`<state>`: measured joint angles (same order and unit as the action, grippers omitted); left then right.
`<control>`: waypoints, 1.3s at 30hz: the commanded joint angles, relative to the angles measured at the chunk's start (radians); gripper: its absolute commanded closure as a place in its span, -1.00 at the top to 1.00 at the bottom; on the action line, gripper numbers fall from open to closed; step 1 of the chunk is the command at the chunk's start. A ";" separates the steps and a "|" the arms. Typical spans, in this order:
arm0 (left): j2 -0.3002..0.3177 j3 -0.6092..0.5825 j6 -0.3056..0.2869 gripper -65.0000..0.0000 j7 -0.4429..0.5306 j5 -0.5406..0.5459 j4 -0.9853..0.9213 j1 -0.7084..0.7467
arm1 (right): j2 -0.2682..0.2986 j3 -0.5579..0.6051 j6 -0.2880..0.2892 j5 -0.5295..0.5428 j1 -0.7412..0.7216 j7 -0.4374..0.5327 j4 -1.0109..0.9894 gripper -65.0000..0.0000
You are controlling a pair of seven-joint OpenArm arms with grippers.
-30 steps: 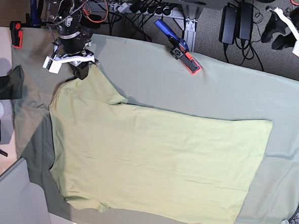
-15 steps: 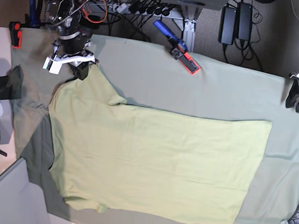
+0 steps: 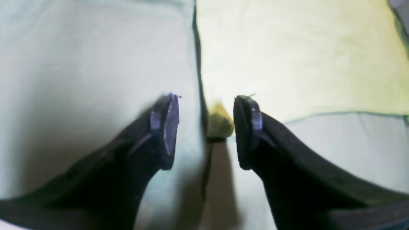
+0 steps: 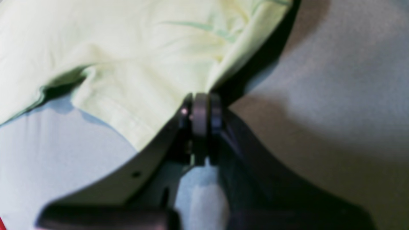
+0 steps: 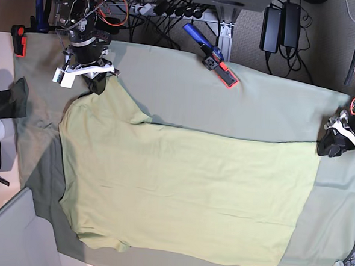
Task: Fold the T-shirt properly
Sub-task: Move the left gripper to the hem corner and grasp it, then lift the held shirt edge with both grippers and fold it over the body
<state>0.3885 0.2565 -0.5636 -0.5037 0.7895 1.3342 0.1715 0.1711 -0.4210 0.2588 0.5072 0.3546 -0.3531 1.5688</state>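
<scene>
The pale yellow-green T-shirt [image 5: 186, 188] lies spread flat on the grey-green tablecloth [image 5: 270, 102], neck end to the left, hem to the right. At the far left, my right gripper [image 5: 98, 83] is shut on the edge of the upper sleeve; in the right wrist view the closed right gripper [image 4: 201, 118] pinches the T-shirt [image 4: 127, 57] edge. My left gripper [image 5: 324, 147] sits at the hem's upper right corner. In the left wrist view the left gripper [image 3: 206, 131] stands open, and a raised corner of the T-shirt [image 3: 219, 123] sits between its fingers.
A blue and orange clamp [image 5: 211, 55] grips the table's far edge, and a red one [image 5: 18, 40] sits at the far left. Cables and power bricks [image 5: 280, 25] lie behind the table. A dark object [image 5: 8, 98] and a grey panel [image 5: 9, 231] border the left side.
My left arm has come in from the upper right, down to the T-shirt's hem corner. The right gripper and the T-shirt have not moved.
</scene>
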 commanded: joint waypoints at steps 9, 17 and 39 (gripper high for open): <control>-0.027 -0.101 -0.009 -0.01 -0.016 -0.022 0.008 -0.003 | 0.008 -0.002 0.007 -0.003 0.006 0.000 0.011 -1.00; -0.042 -0.105 -0.009 -0.20 0.050 -0.103 0.008 -0.003 | 0.008 -0.002 0.007 -0.003 0.006 0.000 0.011 -1.00; 0.080 -0.098 -0.135 -1.00 -0.061 -0.005 0.034 0.018 | 0.009 -0.158 0.060 0.131 0.093 -0.148 0.070 -1.00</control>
<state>0.4545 0.1520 -0.6781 -0.5621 0.7898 1.3544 0.1928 0.1692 -0.5701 0.3183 0.6369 0.4412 -0.5102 1.6234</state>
